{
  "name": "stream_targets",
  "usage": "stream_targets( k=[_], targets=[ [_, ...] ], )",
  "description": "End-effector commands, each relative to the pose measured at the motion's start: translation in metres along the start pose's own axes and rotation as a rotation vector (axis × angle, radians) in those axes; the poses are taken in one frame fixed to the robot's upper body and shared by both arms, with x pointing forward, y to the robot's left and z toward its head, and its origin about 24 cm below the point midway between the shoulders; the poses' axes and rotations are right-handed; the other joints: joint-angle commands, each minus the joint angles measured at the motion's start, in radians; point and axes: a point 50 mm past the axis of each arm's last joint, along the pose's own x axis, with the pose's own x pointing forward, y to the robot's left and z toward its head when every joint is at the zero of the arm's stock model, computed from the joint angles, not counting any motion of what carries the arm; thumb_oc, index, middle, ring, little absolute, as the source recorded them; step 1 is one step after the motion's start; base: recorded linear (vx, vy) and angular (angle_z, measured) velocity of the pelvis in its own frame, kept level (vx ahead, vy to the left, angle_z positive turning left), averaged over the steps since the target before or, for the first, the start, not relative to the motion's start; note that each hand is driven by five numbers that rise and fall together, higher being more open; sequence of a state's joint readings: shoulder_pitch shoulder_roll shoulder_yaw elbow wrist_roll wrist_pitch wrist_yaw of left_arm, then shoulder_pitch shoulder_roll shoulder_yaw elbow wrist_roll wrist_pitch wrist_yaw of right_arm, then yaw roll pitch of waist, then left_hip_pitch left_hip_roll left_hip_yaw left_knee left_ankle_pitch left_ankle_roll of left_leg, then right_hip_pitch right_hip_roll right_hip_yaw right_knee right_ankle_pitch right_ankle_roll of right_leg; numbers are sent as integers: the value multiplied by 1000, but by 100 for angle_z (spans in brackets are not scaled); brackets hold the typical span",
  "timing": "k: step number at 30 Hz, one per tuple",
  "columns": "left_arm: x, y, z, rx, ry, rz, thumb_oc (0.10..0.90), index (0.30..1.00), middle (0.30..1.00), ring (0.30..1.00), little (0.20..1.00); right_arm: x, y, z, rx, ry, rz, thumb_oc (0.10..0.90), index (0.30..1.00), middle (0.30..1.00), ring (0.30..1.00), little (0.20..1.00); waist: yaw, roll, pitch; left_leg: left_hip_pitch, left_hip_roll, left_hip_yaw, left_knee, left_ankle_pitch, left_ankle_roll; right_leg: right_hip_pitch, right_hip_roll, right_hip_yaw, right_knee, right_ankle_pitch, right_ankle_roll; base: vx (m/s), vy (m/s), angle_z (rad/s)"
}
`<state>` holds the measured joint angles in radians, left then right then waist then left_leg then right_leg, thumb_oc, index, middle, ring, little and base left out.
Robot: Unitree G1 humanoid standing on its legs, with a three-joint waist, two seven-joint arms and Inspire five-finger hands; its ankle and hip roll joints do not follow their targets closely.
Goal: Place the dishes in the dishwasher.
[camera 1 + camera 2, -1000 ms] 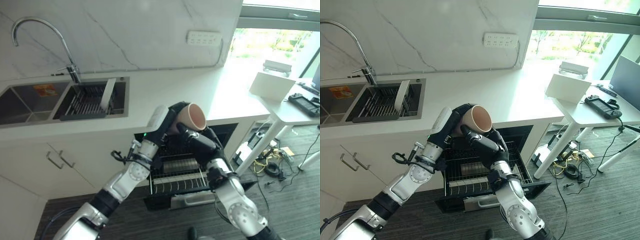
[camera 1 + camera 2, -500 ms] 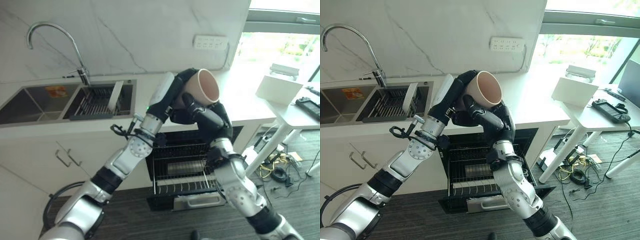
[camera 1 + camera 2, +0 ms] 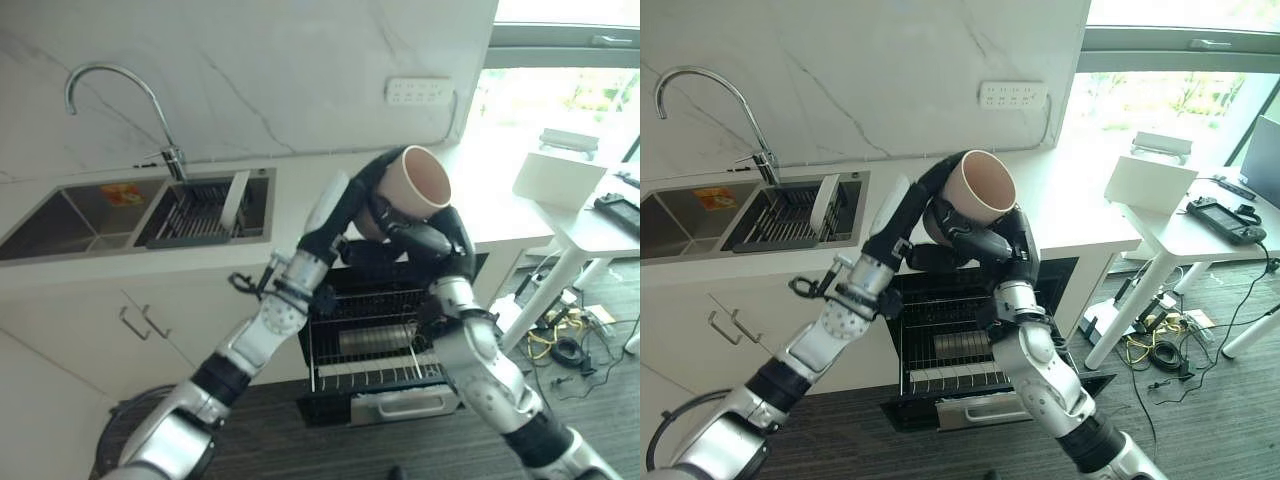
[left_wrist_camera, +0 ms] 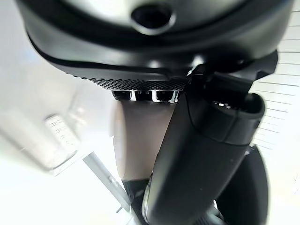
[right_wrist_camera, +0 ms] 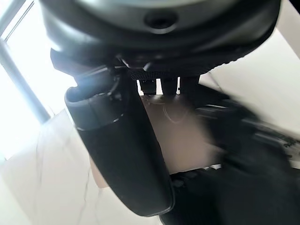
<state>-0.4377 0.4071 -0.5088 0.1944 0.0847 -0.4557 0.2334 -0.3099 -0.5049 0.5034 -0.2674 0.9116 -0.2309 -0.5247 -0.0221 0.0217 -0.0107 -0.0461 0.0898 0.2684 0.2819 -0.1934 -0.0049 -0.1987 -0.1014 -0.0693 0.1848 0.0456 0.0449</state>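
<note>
Two hands meet on one cup [image 3: 418,181], held high above the counter [image 3: 300,200] edge, mouth tipped up toward the window side. Well off to the left, a plate [image 3: 235,193] stands on edge in the sink [image 3: 140,208] rack, still to be loaded.

Left hand [image 3: 368,187]: fingers wrapped round the cup's back wall; its wrist view shows the thumb [image 4: 201,154] curled along the beige side. Right hand [image 3: 420,238]: comes up from below, fingers and thumb [image 5: 122,154] closing against the cup's lower wall. We read the left as opening to let go of the cup while the right closes on it.

Dishwasher [image 3: 375,340] rack sits pulled out directly below, well under the cup.

Risks, as we judge them:
- Handover slip. If one hand lets go before the other has a firm hold, the cup drops onto the rack or the floor.
- Smooth, rounded wall, and a grip we cannot check; it may rotate when lowered.
- Long descent past the counter edge; a clipped rim could knock it loose.
- Cup is mouth-up now; it would need turning over before seating.

Hard to make out:
- Which hand bears the weight.
- Any handle on the cup, hidden behind the fingers.
- Rack contents: a pale cylinder shows in the middle; we cannot identify it.
- Free slots among the tines.
</note>
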Motion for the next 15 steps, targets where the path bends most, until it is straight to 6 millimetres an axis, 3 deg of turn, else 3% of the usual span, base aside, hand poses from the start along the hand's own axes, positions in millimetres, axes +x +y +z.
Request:
stream_targets(
  k=[1,5,10,15],
  targets=[
    [-102,-65,-54,6,370,-398,800,900,900,900,900,-8,70,193,349,-1110,424,400,300,300,300,300,18,-44,-47,-51,32,-93,18,5,-45,41,-75,-21,115,-126,86,-3,-7,8],
    [-136,-34,-73,34,507,-267,800,900,900,900,900,-7,51,197,288,-1142,364,400,300,300,300,300,33,-42,-45,-50,23,-111,18,8,-46,48,-72,-25,115,-128,83,1,0,5],
    [-163,3,-84,33,637,-78,800,900,900,900,900,-6,31,201,220,-1152,296,400,300,300,300,300,52,-41,-43,-48,19,-123,18,12,-47,58,-73,-33,115,-130,79,3,2,-2],
    [-170,28,-85,23,672,55,800,900,900,900,900,-5,21,206,159,-1168,248,400,300,300,300,300,60,-44,-41,-48,17,-133,18,16,-49,62,-75,-39,115,-129,77,10,1,3]
  ],
)
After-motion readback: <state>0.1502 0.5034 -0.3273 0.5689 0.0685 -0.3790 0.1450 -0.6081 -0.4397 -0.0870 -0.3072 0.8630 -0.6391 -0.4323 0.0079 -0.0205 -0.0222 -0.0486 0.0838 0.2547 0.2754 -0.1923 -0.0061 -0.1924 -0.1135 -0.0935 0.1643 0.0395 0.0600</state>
